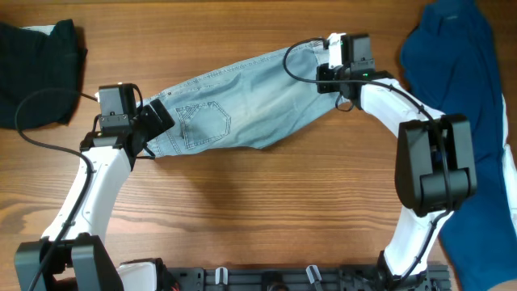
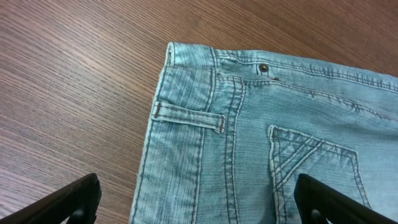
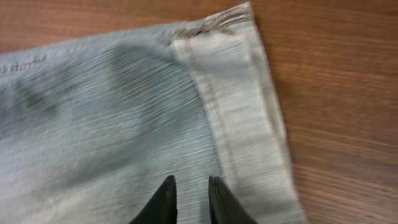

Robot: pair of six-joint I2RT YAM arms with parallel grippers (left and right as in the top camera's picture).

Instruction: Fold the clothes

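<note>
Item inspected: denim shorts (image 1: 242, 101), faded light blue, lying flat on the wooden table (image 1: 242, 210). In the overhead view they run as a slanted band from left of centre up to the upper right of centre. The waist end is at the lower left and a leg end at the upper right. A stitched back pocket (image 1: 203, 125) faces up near the waist end.

Left wrist view: the waistband corner sits at upper centre, with a belt loop (image 2: 189, 116), a small metal rivet (image 2: 263, 67) and heavy double seams visible.

Left gripper (image 1: 153, 121): over the waist end, fingers (image 2: 68, 202) spread wide to the bottom corners of its frame, holding nothing.

Right gripper (image 1: 323, 77): at the leg end beside the hemmed cuff (image 3: 242, 112). Its fingers (image 3: 163, 202) are drawn close with a narrow gap, tips at the cloth. The view is blurred, so I cannot tell whether cloth is pinched.

Surroundings: a dark garment (image 1: 40, 73) at upper left and a deep blue garment (image 1: 468, 121) along the right edge, both apart from the shorts.
</note>
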